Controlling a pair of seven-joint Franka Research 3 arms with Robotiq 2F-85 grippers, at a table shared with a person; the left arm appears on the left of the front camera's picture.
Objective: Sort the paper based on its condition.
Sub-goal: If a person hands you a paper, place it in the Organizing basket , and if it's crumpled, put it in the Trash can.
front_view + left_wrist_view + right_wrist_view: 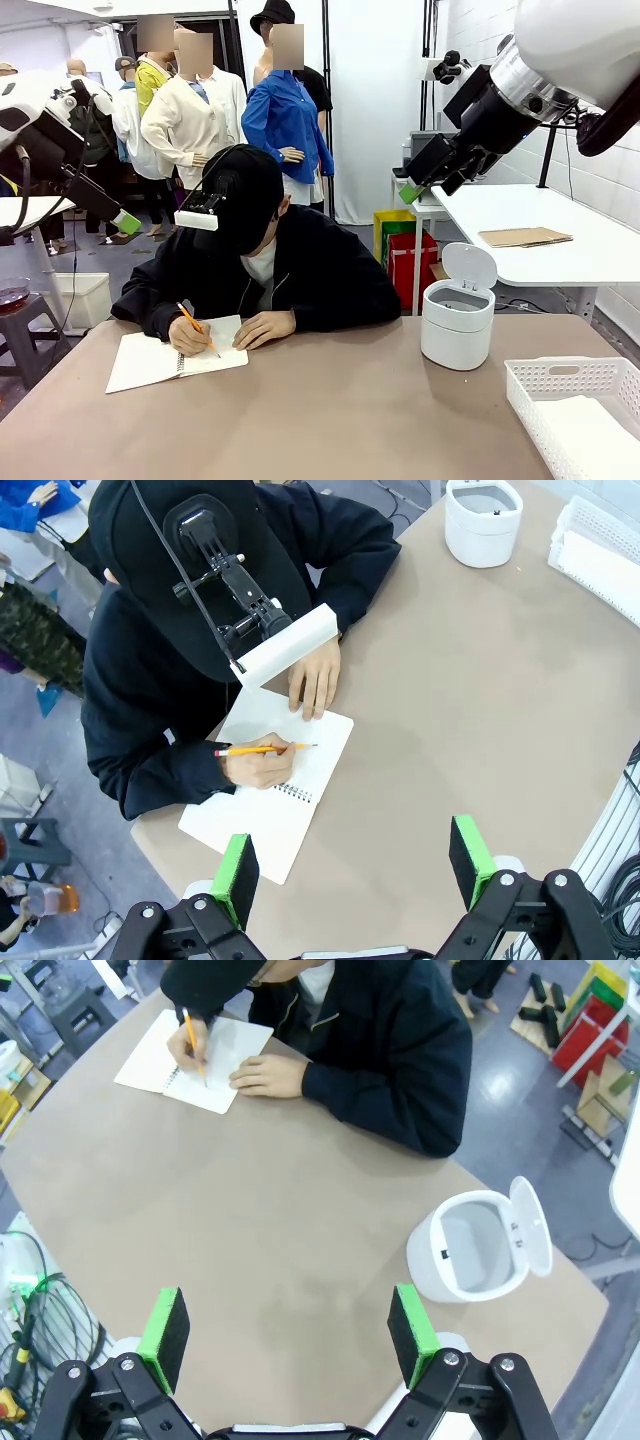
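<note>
A person at the far side writes with an orange pencil (192,322) in an open spiral-bound notebook (150,360), also seen as the notebook (270,810) and notebook (160,1055). No loose sheet lies on the tabletop. Something flat and white (590,440) lies in the white basket (575,385); I cannot tell whether it is paper. My left gripper (125,222) hangs high at the left, and my right gripper (410,193) high at the right. The left gripper (352,845) and the right gripper (288,1320) both stand open and empty above the table.
A white bin (458,325) with its lid up stands at the right, next to the basket; its inside (470,1250) looks bare. A brown cardboard sheet (525,237) rests on the white side table behind. The brown tabletop (330,420) spreads between notebook and bin.
</note>
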